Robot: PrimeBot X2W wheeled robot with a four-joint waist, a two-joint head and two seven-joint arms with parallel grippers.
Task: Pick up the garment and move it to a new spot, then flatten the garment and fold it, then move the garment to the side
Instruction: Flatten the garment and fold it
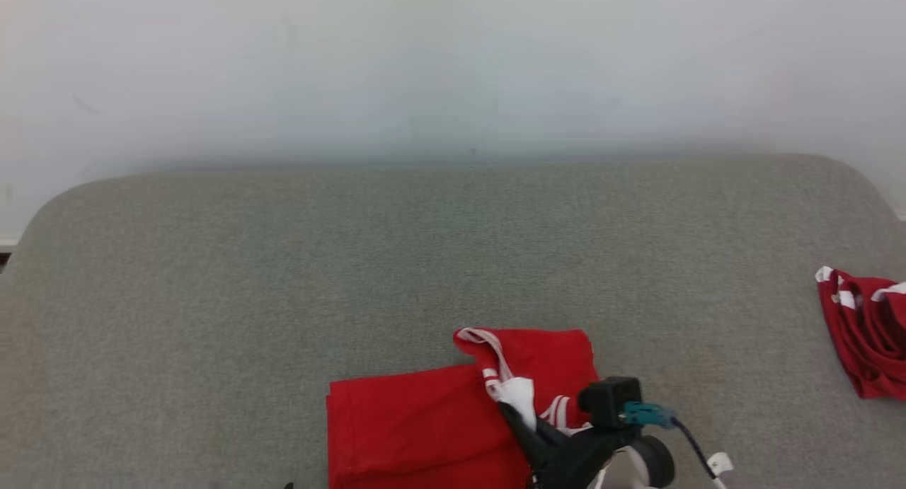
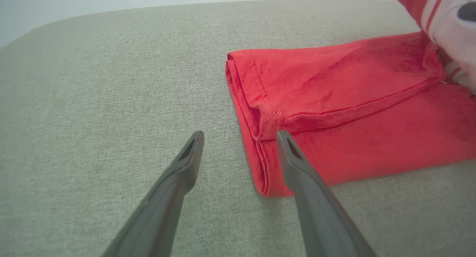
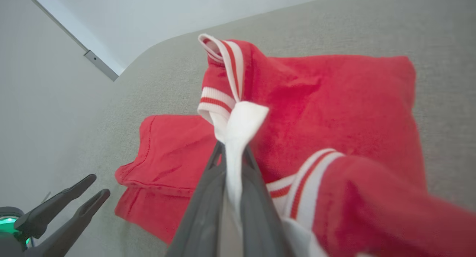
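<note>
The garment is red with white-and-red striped trim and lies partly folded at the near middle of the grey surface. My right gripper is shut on a white piece of the garment, pinching that fabric between its fingers and lifting the striped edge. My left gripper stands open just above the surface at the folded left end of the garment, one finger over the hem and the other over bare grey cloth. It holds nothing. The left gripper appears low and left of the garment.
A second red-and-white garment lies crumpled at the right edge of the grey padded surface. A pale wall rises behind the surface. Bare grey cloth stretches left and behind the garment.
</note>
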